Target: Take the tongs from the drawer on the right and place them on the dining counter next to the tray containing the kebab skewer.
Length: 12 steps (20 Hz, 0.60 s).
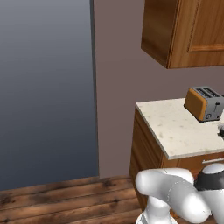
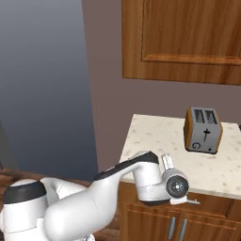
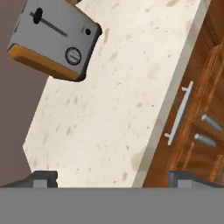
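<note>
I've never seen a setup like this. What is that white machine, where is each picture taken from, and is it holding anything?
It is a white robot arm in a simulated kitchen. Two pictures come from cameras behind it, on its left and right; the third looks along its hand. A pale speckled countertop carries an orange and grey toaster. Under the countertop's edge is a wooden drawer with a silver bar handle, closed. The end effector hangs over the countertop's edge, its two dark tips wide apart, holding nothing.
</note>
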Available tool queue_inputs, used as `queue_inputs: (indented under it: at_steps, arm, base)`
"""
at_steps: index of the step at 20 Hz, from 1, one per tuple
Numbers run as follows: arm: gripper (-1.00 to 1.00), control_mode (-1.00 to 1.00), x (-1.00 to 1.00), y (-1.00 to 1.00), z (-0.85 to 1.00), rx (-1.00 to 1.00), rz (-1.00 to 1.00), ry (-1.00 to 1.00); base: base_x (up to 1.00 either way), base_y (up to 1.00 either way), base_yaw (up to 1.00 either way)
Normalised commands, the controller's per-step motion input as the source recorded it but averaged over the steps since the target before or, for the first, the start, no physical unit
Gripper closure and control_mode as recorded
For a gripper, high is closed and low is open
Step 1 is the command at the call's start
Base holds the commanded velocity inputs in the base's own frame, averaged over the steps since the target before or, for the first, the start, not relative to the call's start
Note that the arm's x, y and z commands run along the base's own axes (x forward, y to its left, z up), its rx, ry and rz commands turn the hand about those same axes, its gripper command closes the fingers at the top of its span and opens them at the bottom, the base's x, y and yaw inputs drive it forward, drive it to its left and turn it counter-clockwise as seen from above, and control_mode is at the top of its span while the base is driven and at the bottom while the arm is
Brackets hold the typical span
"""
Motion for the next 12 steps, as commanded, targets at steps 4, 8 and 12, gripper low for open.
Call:
queue_inputs:
  at_steps: [4,8,12]
  arm:
    - [-1.00,-1.00,-0.10,-0.30,-0.20,0.20,-0.02,-0.12]
    - [-1.00,-1.00,-0.16,-0.27,-0.28,0.11,-0.01,-0.10]
    - [-1.00,-1.00,-0.12,-0.15,-0.33,0.07,-0.01,-0.09]
  base:
    - [0.00,0.00,0.00]
    - [0.00,0.00,0.00]
    - [0.00,0.00,0.00]
